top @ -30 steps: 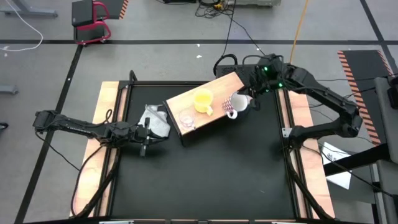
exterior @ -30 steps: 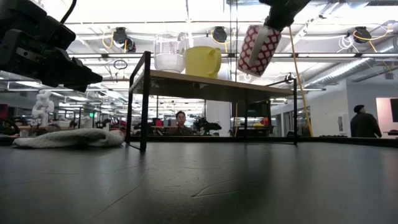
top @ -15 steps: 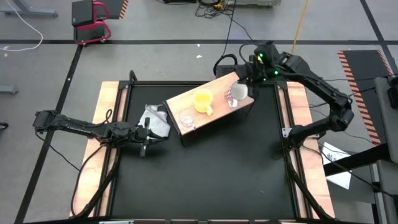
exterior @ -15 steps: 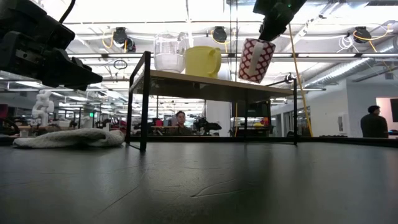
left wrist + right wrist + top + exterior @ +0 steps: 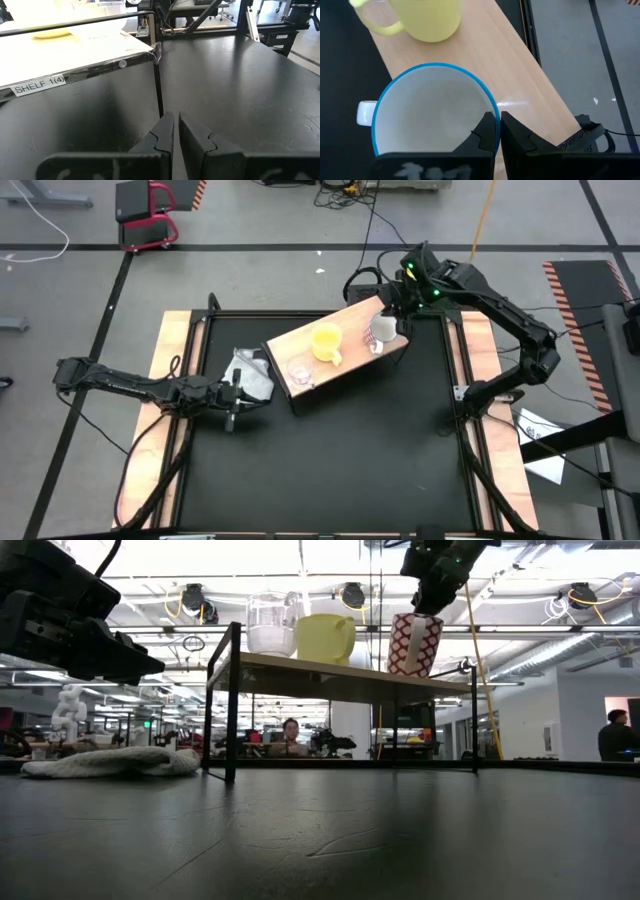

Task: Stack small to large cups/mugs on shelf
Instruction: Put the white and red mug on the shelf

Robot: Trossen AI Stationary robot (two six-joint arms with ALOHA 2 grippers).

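Cups and mugs all sit over the shelf [image 5: 338, 350], a wood-topped, dark-framed box lying at an angle on the black tabletop [image 5: 330, 450]. The high view lines them along that top: the clear glass cup [image 5: 300, 369] at the end of the shelf nearest the cloth [image 5: 250, 375], the yellow mug [image 5: 327, 343] in the middle, the white mug [image 5: 382, 330] at the far end. Only the low view gives their sides: the glass cup [image 5: 271, 625] is clear with a pale lower half, the yellow mug [image 5: 326, 639] is plain, and the white mug [image 5: 414, 644] wears a red lattice pattern and looks to rest slightly tilted on the shelf's top [image 5: 340, 673].

The right wrist view alone looks into the white mug [image 5: 432, 112]: white inside, a blue rim, a white handle on one side, pale wood beneath and the yellow mug [image 5: 422, 19] just beside it. Here the right gripper [image 5: 496, 131] has its fingers pressed together on the mug's rim wall.

The left gripper [image 5: 234, 398] waits low over the tabletop just beside the cloth, on the side away from the shelf. The left wrist view shows its fingers [image 5: 165, 135] nearly together with nothing between them, and a label reading SHELF 1(4) [image 5: 39, 85] on the shelf's edge. In the low view a person [image 5: 290, 735] sits beyond the shelf.
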